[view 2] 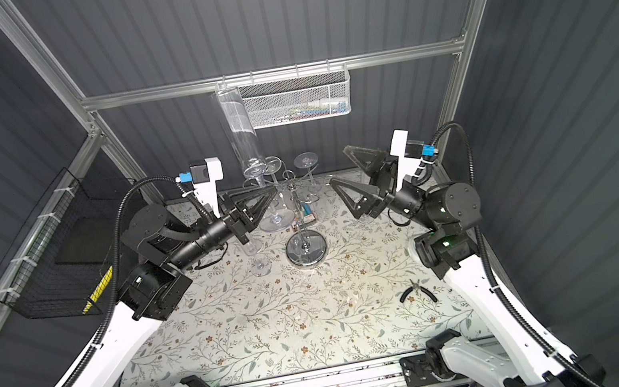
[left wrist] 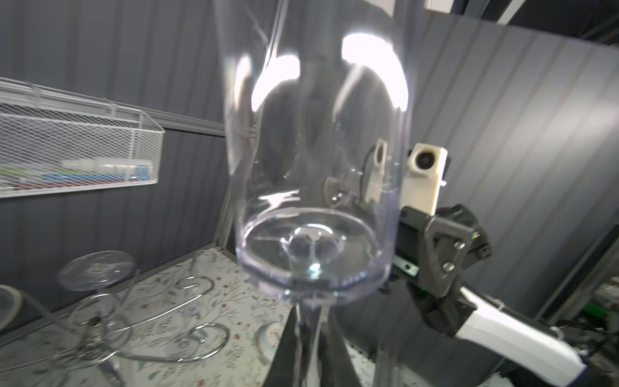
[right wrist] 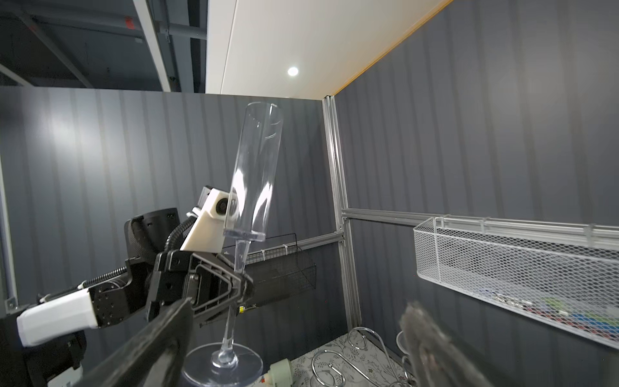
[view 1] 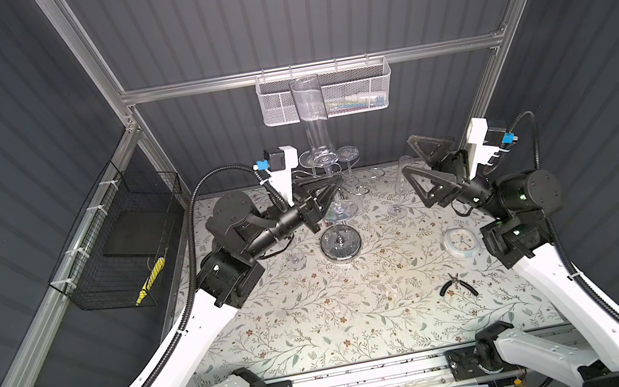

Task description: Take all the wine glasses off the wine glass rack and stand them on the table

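Left gripper (view 1: 334, 189) (view 2: 273, 199) is clamped on the stem of the glass (view 1: 311, 110) (view 2: 241, 129), jaws together around it. The glass is a tall narrow flute, bowl up, near upright with a slight tilt. In both top views the bowl sits upper centre, overlapping the white basket (view 1: 366, 84) (view 2: 305, 98) on the back rail. Its foot hangs below the gripper, just above the rack (view 1: 341, 245) (view 2: 307, 250) base in frame.

Right wrist view: glass (right wrist: 254, 174) is centre frame, stem pinched by the left gripper (right wrist: 239, 284), foot at lower centre. The rack's curled arms (right wrist: 335, 362) are at lower right, apart from the glass.

Left wrist view: glass (left wrist: 318, 201) fills the centre, blurred. The rack (left wrist: 150, 318) is at lower left, arms not touching the glass.

The rack stands mid table (view 1: 320, 327), with a round shiny base and a thin pole. Hung glasses (view 1: 347, 152) (view 2: 306, 160) are upside down on its arms, feet up, behind the left gripper.

Right gripper (view 1: 407, 156) (view 2: 338, 166) has its jaws wide apart and holds nothing. It is right of centre, well apart from the held glass. Loose glasses stand on the table, one near the right gripper (view 1: 395, 189) and one just left of the rack base (view 1: 296, 261).

Clock (view 1: 462, 242) and pliers (view 1: 457, 285) lie on the right side of the table. Black basket (view 1: 119, 250) hangs on the left wall.
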Available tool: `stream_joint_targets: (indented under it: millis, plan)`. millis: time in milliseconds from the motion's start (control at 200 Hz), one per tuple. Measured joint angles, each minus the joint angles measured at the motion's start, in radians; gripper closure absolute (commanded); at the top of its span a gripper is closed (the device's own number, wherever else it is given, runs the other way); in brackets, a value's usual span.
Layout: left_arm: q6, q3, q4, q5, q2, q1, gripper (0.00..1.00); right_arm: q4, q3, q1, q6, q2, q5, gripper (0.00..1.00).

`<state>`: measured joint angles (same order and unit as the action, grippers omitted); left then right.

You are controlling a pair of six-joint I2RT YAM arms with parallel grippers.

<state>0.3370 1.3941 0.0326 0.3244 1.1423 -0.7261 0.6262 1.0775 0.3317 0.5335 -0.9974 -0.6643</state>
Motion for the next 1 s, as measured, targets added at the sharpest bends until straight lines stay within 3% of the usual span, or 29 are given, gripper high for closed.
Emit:
stream_joint_targets:
  millis: [150,265,405,665,1001]
  plan:
    - [-0.183,0.031,0.149,-0.108,0.009,0.000,1.00,0.005,-0.051,0.083,-0.009,0.005,0.083,0.01]
    - [-0.281,0.032,0.222,-0.158,0.014,0.000,1.00,-0.168,0.091,0.111,0.005,-0.074,0.084,0.01]
    - [-0.354,0.041,0.277,-0.195,0.025,0.000,1.00,-0.187,0.165,0.149,0.027,-0.125,0.058,0.01]
    - [-0.398,0.048,0.299,-0.205,0.042,0.000,1.00,-0.262,0.236,0.253,-0.034,-0.206,0.107,0.01]
    - [-0.398,0.049,0.313,-0.193,0.066,0.000,1.00,-0.229,0.296,0.260,-0.027,-0.311,0.113,0.05]
